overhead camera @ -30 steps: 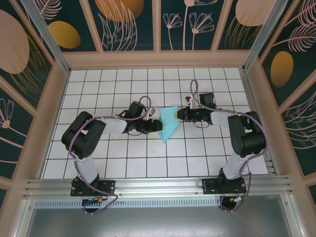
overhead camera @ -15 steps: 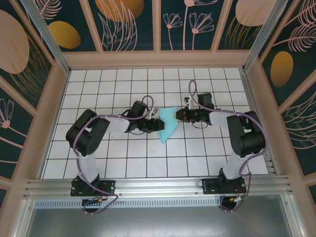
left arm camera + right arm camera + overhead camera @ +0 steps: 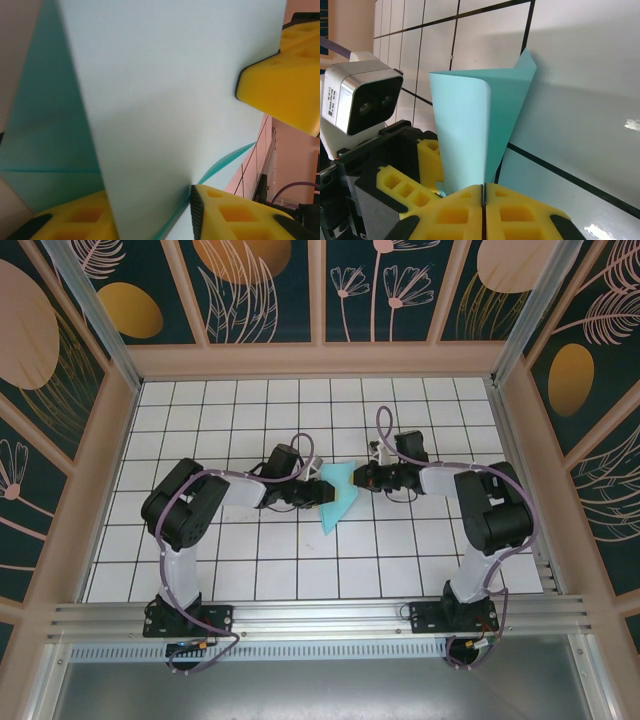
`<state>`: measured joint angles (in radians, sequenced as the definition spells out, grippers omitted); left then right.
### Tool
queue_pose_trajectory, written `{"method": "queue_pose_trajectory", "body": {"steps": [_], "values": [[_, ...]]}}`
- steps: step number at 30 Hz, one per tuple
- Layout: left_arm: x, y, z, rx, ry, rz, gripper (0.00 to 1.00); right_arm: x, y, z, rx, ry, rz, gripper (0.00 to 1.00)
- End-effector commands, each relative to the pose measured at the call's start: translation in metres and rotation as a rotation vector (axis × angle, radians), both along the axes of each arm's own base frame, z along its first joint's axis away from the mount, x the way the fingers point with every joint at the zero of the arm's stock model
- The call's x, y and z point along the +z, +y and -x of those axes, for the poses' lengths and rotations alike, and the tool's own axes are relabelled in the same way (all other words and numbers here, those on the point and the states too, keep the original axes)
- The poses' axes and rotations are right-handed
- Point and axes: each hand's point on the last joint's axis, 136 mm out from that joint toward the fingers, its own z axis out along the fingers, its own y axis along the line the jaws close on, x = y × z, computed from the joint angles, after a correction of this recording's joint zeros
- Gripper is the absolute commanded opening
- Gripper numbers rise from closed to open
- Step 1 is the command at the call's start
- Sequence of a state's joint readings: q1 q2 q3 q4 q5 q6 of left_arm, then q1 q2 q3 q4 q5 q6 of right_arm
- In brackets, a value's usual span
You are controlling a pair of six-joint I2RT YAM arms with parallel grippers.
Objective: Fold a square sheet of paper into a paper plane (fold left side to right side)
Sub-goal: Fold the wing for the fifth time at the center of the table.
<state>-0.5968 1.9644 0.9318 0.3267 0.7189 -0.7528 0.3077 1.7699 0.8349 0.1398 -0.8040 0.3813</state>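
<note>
- Paper [image 3: 337,498]: part-folded, raised at the surface [image 3: 250,570] centre, long axis 12 to 6 o'clock.
- Right jaws: closed on its 2 o'clock edge.
- Left jaws: apart, straddling its 9 o'clock side.

square sheet of paper [image 3: 338,502]: thin, plain turquoise, partly folded. lies mid-table on the white grid and tapers to a point toward the near edge. far part is lifted, one flap curled upright off the tiles, crease lines visible close up.
</note>
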Motion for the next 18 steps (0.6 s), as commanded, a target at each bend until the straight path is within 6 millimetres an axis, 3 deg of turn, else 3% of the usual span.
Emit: {"method": "queue_pose_trajectory", "body": {"steps": [1,3,8,14,18], "values": [[-0.005,-0.007,0.0,-0.014,0.004,0.01,0.33,-0.002,0.002,-0.001,-0.009,0.027,0.011,0.11],[-0.006,-0.006,0.001,-0.012,0.006,0.008,0.31,-0.001,-0.001,-0.001,-0.014,0.028,0.017,0.14],[-0.005,-0.007,0.002,-0.008,0.01,0.027,0.2,0.003,-0.018,-0.001,-0.049,0.016,0.034,0.31],[-0.001,-0.01,0.002,-0.013,0.009,0.054,0.09,-0.001,-0.04,0.007,-0.088,0.023,0.049,0.4],[0.004,-0.012,0.003,-0.023,0.005,0.079,0.05,-0.003,-0.042,0.016,-0.075,0.025,0.012,0.43]]}}
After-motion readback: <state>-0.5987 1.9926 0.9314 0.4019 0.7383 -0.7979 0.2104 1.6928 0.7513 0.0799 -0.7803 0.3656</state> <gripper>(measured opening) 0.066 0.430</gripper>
